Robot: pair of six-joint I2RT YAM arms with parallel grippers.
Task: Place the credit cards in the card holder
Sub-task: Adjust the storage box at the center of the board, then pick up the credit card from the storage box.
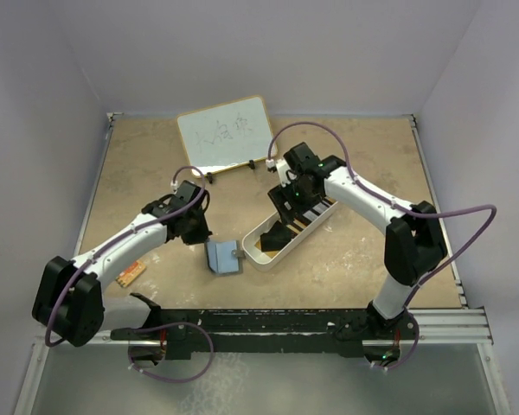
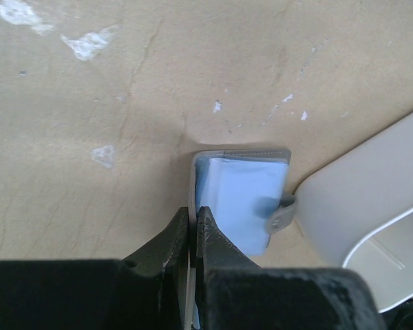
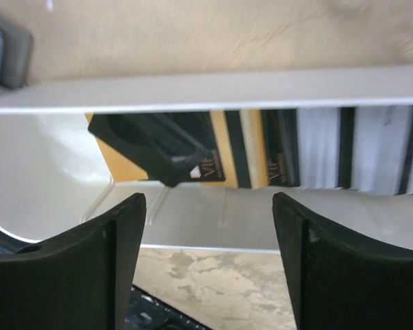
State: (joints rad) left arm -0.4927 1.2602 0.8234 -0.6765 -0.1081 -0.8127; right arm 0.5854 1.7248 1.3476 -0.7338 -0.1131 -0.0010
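The card holder [image 1: 223, 257], dark grey with a light blue inside, stands open on the table just left of the long white tray [image 1: 261, 252]. My left gripper [image 1: 205, 241] is shut on the holder's grey flap edge; in the left wrist view the jaws [image 2: 193, 210] pinch that thin edge, with the blue inside [image 2: 242, 196] and the snap tab beyond. My right gripper [image 1: 291, 210] is open over the tray, empty [image 3: 210, 199]. The credit cards lie in the tray: a yellow-orange one [image 3: 124, 161], a black one [image 3: 155, 141] and white-grey ones [image 3: 316, 148].
A small whiteboard [image 1: 225, 131] stands at the back. An orange-brown patterned little board [image 1: 131, 273] lies by the left arm. The tray's corner [image 2: 372, 199] is close to the holder's right side. A grey corner of the holder [image 3: 7, 48] shows beyond the tray rim.
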